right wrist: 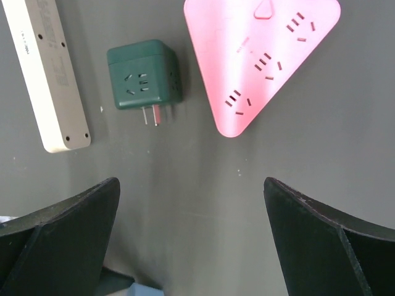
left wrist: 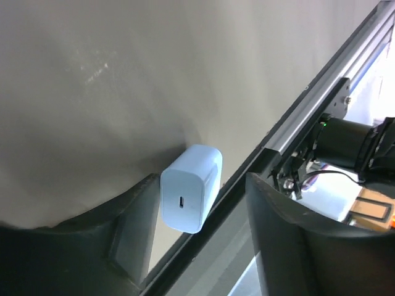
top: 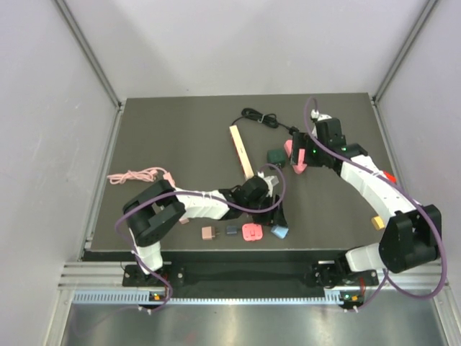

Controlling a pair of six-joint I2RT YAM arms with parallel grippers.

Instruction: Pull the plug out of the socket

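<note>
Plug position relative to the left tool [left wrist: 200, 180] is governing the coming move. The pale blue cube-shaped plastic charger plug [left wrist: 190, 188] is lying on the dark grey worktop [left wrist: 123, 74] at its near edge, just beside the aluminium frame rail [left wrist: 321, 92]; it is sitting between the tool's two black fingers. The left tool is standing apart and is not clamping anything. One finger [left wrist: 126, 240] is touching or just beside the plug's flank, and which of the two cannot be told; the other finger [left wrist: 296, 234] is standing clear across a visible gap. The plug's port face is pointing back toward the wrist camera; its long axis appears to be running away from the wrist, roughly in line with the fingers. A straight withdrawal along that line is judged the safe exit; a sideways sweep is risking a nudge toward the rail.

The right tool [right wrist: 191, 185] is hovering fully apart and empty, well away from the plug. Ahead of it the pink triangular plastic socket block [right wrist: 259, 55] is lying with nothing in its visible slots; the dark green cube adapter [right wrist: 143, 83] is lying just beside the block, not touching it, with its prongs bare; the beige power strip [right wrist: 46, 80] is lying further aside. The left arm is by far the nearer to the plug, which is judged to be already off its socket.
</note>
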